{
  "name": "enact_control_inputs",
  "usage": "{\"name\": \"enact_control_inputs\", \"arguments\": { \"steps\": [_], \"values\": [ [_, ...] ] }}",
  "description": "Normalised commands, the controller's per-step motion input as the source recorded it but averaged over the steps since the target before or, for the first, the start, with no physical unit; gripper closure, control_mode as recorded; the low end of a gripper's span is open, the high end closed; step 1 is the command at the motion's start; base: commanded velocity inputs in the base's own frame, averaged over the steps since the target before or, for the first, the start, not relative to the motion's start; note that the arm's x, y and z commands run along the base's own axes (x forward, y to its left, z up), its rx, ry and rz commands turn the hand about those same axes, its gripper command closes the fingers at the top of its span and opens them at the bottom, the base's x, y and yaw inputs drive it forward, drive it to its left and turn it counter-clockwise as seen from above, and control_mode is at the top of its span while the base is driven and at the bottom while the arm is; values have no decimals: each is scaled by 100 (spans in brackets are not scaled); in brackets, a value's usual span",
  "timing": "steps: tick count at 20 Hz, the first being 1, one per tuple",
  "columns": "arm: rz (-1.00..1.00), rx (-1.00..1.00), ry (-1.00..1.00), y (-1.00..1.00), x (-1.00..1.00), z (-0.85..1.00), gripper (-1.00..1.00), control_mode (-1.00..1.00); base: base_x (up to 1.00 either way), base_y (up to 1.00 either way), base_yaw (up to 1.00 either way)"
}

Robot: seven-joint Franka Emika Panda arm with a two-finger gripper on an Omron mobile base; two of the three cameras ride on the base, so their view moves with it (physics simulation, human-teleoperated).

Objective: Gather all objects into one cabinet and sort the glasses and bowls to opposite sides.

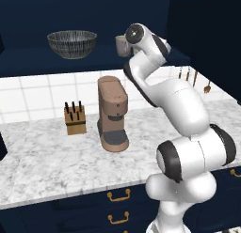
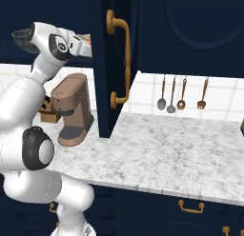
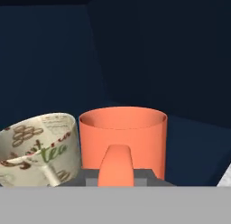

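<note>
Orange, plain and with a handle, the small cup (image 3: 122, 142) was seen close before the hand camera, standing upright on the dark navy shelf (image 3: 194, 142) inside the wall cabinet. The two-finger gripper (image 3: 116, 166) was clenched on this cup: its handle (image 3: 116, 164) showed against its near wall, also orange, and was taken between the jaws. Just left of the orange cup, a cream cup with a brown and green printed pattern (image 3: 38, 148) was noted, tilted, its rim leaning away from the orange one; whether the two touched could not be told.

From the left base view, the white arm (image 1: 183, 110) was reached up and away into the open cabinet. A wide dark bowl with fine pale stripes (image 1: 72, 43) was recorded on the same shelf, well to the left of the arm's wrist. A pale cup (image 1: 122, 45) was partly hidden behind the wrist.

Below, on the white marble counter (image 1: 47, 166), a brown coffee machine (image 1: 112, 113) stood beside a wooden knife block (image 1: 75, 118). The navy cabinet door with a curved brass handle (image 2: 121, 59) hung open in the right base view.
</note>
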Motion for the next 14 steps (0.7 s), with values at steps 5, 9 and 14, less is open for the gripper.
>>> {"name": "enact_control_inputs", "arguments": {
  "steps": [5, 9, 14],
  "values": [
    [0, 0, 0, -3, 43, -13, 100, -100, 0, 0, 0],
    [0, -1, 0, -8, 28, -15, 100, -100, 0, 0, 0],
    [0, -3, 0, 0, 7, -14, -100, -100, 0, 0, 0]
  ]
}}
